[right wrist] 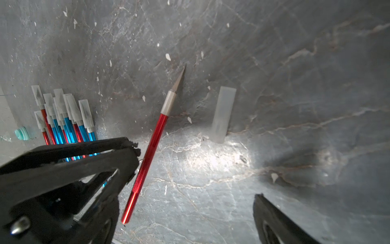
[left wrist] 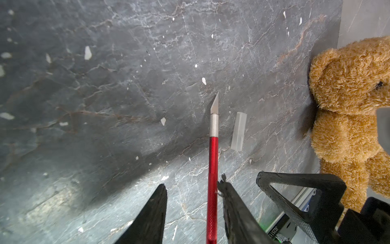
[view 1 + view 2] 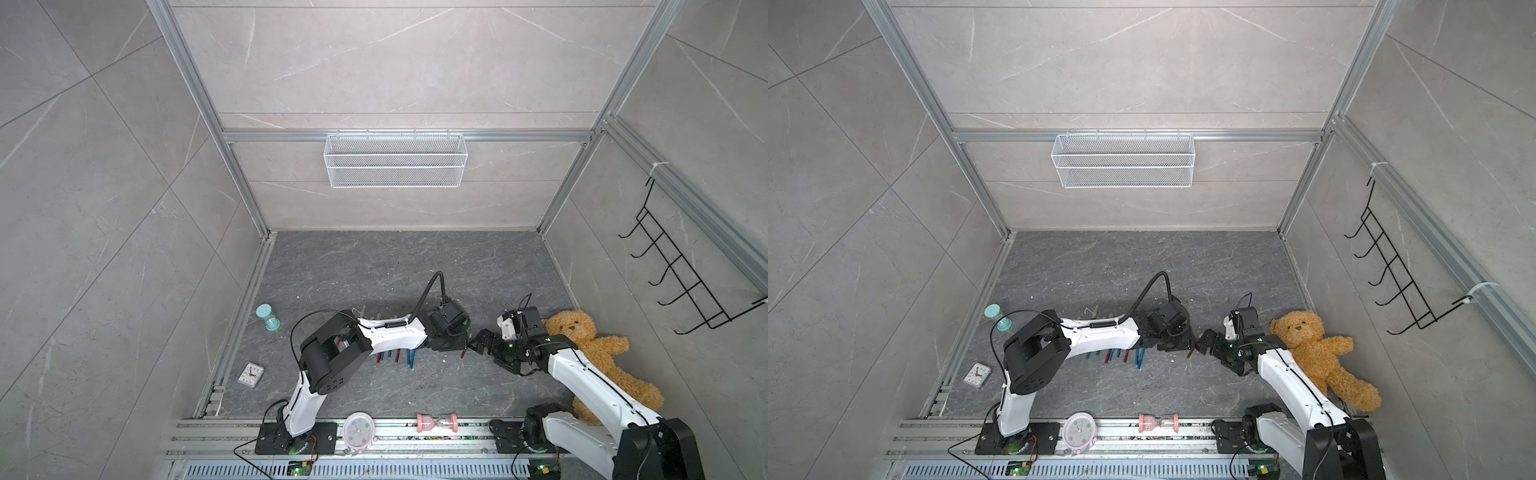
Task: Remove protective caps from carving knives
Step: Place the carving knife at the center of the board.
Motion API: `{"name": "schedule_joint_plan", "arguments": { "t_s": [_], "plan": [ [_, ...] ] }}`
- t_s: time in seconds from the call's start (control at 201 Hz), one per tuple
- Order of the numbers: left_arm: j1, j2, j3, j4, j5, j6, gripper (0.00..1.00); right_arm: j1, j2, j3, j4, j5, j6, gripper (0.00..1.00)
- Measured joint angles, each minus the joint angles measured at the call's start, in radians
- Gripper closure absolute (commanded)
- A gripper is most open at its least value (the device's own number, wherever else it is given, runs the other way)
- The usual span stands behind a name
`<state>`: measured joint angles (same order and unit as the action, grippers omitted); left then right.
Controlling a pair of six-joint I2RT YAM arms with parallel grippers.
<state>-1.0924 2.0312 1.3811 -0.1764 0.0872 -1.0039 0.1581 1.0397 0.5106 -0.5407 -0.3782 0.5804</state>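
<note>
White arms [image 3: 390, 334], blk joints [image 3: 328, 357], cables [image 3: 428, 286], blk tools [image 2: 192, 184] [image 1: 196, 172].

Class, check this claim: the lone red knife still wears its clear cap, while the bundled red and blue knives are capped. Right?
No. The lone red knife has a bare blade; a clear cap lies on the table beside it, as the left wrist view shows. The bundled red and blue knives are capped.

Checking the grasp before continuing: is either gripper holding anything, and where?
Nothing looks gripped: the left gripper stands open around the red knife, at its handle; right gripper open, empty.
</note>
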Motion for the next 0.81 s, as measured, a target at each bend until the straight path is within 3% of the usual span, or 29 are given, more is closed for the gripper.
{"name": "schedule_joint_plan", "arguments": {
  "t_s": [0.413,0.806],
  "plan": [
    [0.0,-0.002,-0.05,0.045,0.019,-0.079,0.56,0.006,0.017,-0.074,0.103,-0.027,0.064,0.02],
    [0.016,-0.135,-0.013,-0.074,-0.044,-0.014,0.55,0.01,0.001,-0.006,0.064,-0.024,0.053,0.02]
  ]
}}
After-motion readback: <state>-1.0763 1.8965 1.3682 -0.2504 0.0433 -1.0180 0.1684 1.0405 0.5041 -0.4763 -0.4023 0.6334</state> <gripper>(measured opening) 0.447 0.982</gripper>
